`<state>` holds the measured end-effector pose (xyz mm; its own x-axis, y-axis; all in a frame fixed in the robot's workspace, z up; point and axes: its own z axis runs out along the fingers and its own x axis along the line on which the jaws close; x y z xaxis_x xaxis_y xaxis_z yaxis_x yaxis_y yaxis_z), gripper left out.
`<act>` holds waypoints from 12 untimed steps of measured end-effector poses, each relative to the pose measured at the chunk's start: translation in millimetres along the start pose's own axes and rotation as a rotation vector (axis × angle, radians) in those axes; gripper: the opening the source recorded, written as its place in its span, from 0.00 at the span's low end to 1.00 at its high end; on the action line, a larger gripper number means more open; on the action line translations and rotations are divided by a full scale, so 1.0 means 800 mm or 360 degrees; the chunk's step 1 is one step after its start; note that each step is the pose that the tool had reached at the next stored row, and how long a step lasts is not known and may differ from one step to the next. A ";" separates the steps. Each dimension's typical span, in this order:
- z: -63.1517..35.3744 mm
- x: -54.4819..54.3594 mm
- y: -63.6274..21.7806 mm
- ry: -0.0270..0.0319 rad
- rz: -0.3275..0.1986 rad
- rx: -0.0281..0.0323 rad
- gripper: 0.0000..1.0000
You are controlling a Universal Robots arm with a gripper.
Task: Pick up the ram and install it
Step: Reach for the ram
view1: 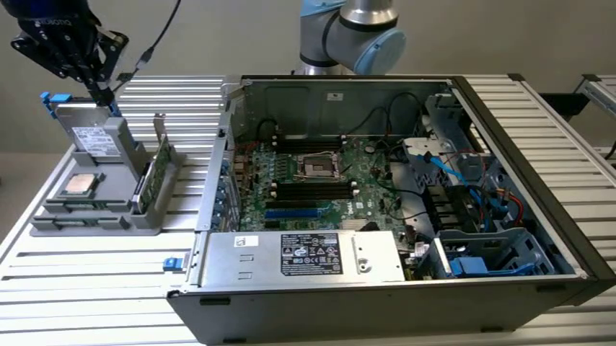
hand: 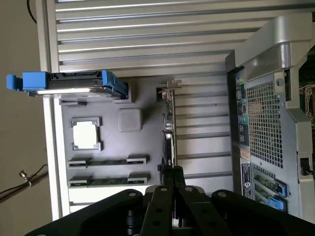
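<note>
The black end effector (view1: 100, 88), clenched on nothing, hovers over the grey plastic tray (hand: 147, 145) where the long green ram stick (hand: 107, 161) sits below and aside of it, ungrasped; pickup and installation both remain.

Claw (view1: 100, 88) high at exterior view's left, pointing down, fingers (hand: 165, 194) pressed together.
</note>
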<state>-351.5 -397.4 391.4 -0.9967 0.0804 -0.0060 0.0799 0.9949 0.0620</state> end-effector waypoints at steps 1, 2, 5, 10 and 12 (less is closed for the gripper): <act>0.000 0.005 0.000 0.00049 0.0000 0.00004 0.10; 0.000 0.009 -0.001 0.00100 0.0001 0.00007 0.10; 0.001 0.024 -0.002 0.00270 0.0002 0.00020 0.10; 0.002 0.050 -0.004 0.00498 0.0003 0.00040 0.10; 0.002 0.060 -0.005 0.00578 0.0003 0.00047 0.10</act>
<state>-399.3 -397.1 389.1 -0.9963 0.0803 0.0303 0.0820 0.9949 0.0591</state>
